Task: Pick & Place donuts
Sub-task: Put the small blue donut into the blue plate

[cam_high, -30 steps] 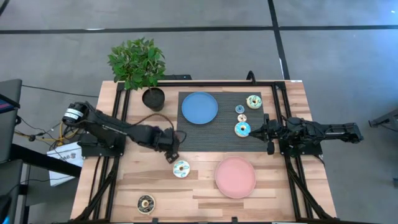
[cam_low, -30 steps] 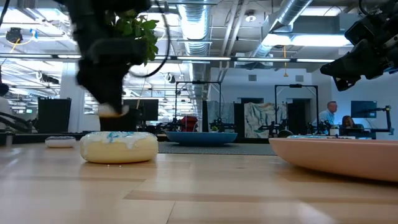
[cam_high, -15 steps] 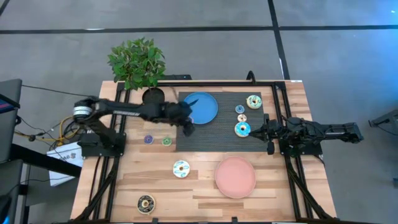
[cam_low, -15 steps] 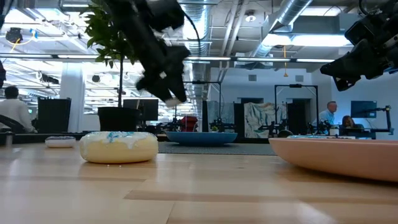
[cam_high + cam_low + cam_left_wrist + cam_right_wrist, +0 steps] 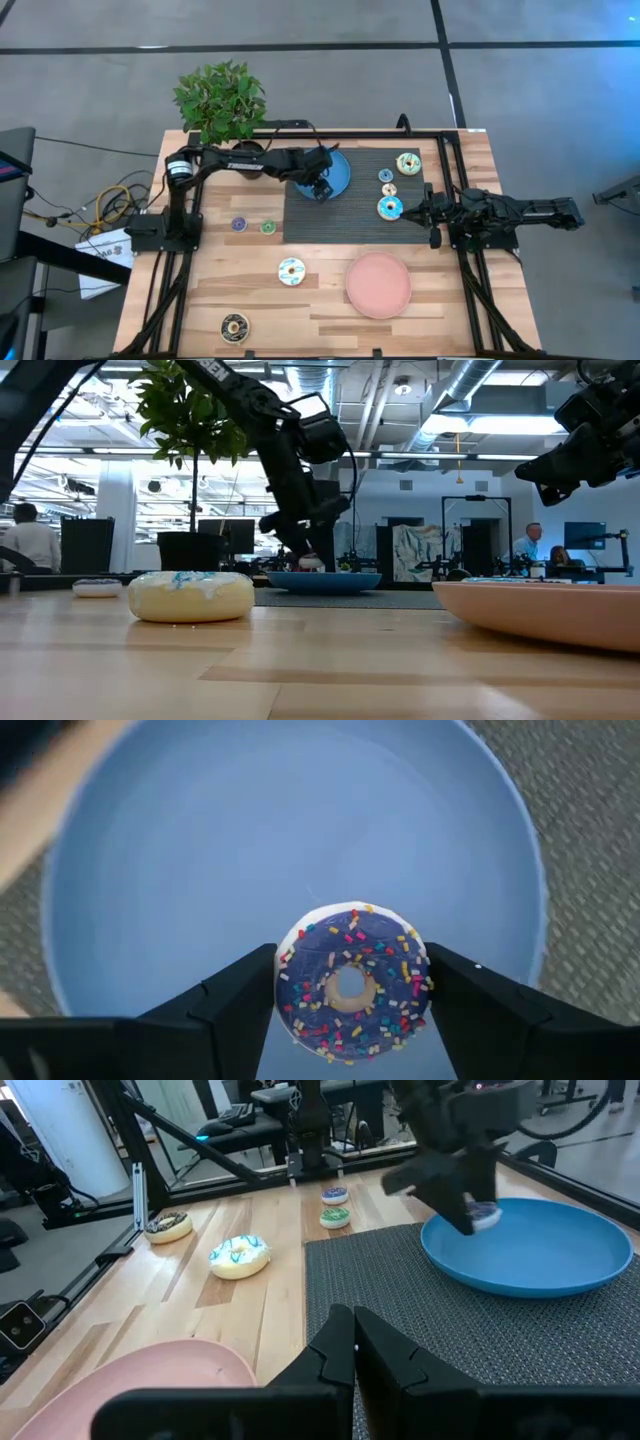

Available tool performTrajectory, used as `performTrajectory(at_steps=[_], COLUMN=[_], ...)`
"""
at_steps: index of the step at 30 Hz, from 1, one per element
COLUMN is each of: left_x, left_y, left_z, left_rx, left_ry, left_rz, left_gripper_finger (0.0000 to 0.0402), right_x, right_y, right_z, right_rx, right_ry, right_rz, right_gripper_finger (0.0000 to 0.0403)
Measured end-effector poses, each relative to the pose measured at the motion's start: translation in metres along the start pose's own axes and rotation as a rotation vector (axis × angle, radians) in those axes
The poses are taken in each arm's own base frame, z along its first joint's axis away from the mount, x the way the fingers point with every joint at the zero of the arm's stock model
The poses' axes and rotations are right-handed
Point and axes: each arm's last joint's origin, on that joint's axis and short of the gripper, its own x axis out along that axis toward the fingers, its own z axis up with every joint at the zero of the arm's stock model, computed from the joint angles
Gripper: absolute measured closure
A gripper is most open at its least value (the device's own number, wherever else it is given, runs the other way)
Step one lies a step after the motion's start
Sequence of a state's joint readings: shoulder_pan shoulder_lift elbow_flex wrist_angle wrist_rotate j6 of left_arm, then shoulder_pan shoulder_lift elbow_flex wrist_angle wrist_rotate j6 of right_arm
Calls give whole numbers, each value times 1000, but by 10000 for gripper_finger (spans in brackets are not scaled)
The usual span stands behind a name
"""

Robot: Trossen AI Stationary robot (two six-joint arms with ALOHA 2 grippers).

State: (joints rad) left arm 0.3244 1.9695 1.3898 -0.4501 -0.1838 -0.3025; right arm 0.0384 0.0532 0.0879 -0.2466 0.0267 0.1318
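My left gripper [image 5: 320,186] reaches over the blue plate [image 5: 340,166] and is shut on a tiny donut [image 5: 350,985] with dark blue icing and sprinkles; the right wrist view shows that donut [image 5: 483,1214] low over the plate [image 5: 540,1260]. My right gripper [image 5: 352,1342] is shut and waits at the mat's right edge [image 5: 432,212]. Flat on the wood lie a cream donut [image 5: 291,271], a dark brown one [image 5: 235,325], a tiny purple one [image 5: 239,225] and a tiny green one [image 5: 268,227]. On the mat lie several more, among them a light blue one [image 5: 390,208]. My left gripper pinches the tiny donut between its two fingers [image 5: 240,1010], one on each side of the ring's outer rim [image 5: 288,982]. The fingers come from above, slanting down. The iced face looks up at the wrist. Whether the donut touches the plate, I cannot tell.
A potted plant [image 5: 222,105] stands at the far left corner, close behind the left arm. A pink plate [image 5: 378,285] lies near the right front. The dark mat [image 5: 350,215] covers the far middle. Bare wood lies between the cream donut and the near edge.
My left gripper has carried the tiny donut from beside the cream donut toward the far edge and to the right, rising over the mat and then coming down over the blue plate. The arm no longer hides the purple and green donuts.
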Motion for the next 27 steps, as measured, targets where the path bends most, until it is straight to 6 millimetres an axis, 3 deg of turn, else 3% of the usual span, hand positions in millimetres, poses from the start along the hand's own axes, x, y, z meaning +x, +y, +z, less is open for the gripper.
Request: performTrajectory(at_steps=[11,17,22,27], left_x=[5,14,35,36], left_y=[20,20,15,14], left_z=[17,10,-1,3], left_rx=[-7,-8,-11,-40], left_ry=[-75,-14,40,6], left_rz=[15,-11,-10,-37], left_gripper_finger=[164,163,163,163], right_x=[0,0,0,0], right_y=[0,0,0,0], right_z=[0,0,0,0], right_rx=[0,0,0,0], right_ry=[0,0,0,-2], right_rz=[0,0,0,-1], right_gripper_finger=[403,403,403,403])
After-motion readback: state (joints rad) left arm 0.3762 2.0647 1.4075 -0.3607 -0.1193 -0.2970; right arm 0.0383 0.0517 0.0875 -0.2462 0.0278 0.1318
